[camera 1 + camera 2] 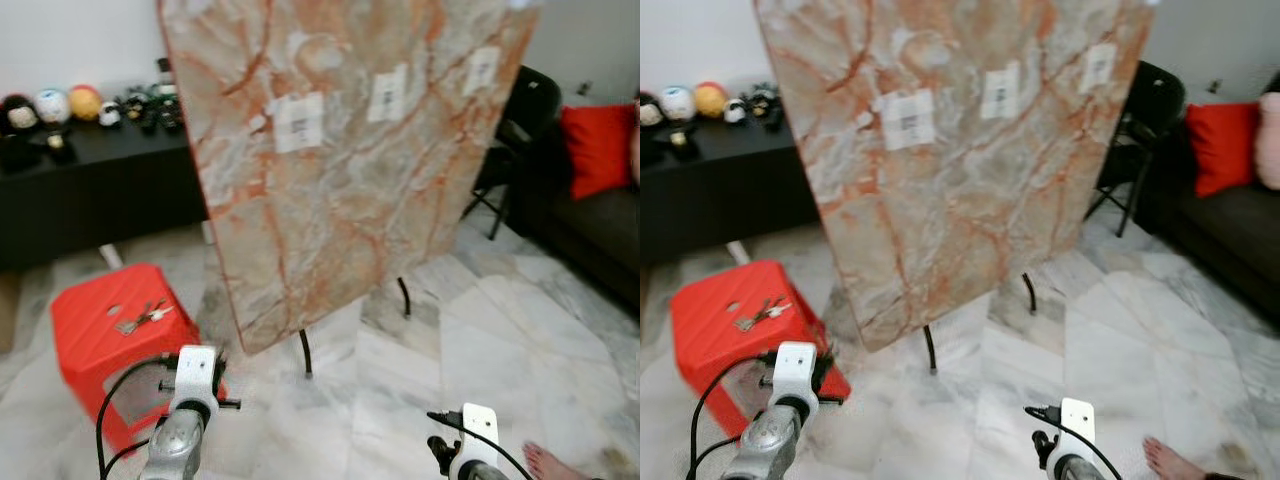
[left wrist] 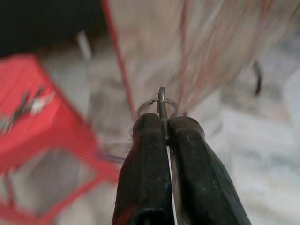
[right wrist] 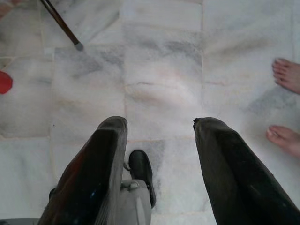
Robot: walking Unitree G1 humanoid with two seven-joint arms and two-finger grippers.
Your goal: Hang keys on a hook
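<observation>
On my left wrist feed the left gripper (image 2: 165, 123) has its jaws pressed together on a thin metal key ring (image 2: 159, 106), which sticks out just past the fingertips. From the head camera that arm (image 1: 183, 415) is raised low in front of me, just beside the red stool (image 1: 95, 330), and a second bunch of keys (image 1: 141, 318) lies on the stool's top. Ahead stands a large marble-patterned board (image 1: 345, 150) on thin black legs, tilted, with 3 pale labels on its face; I cannot make out a hook on it. The right gripper (image 3: 159, 140) hangs over the marble floor (image 3: 159, 70) with its jaws spread wide and holding nothing. A person's bare feet (image 3: 287, 75) rest on the floor near it. A black desk (image 1: 90, 190) with small figures stands at the back left.
</observation>
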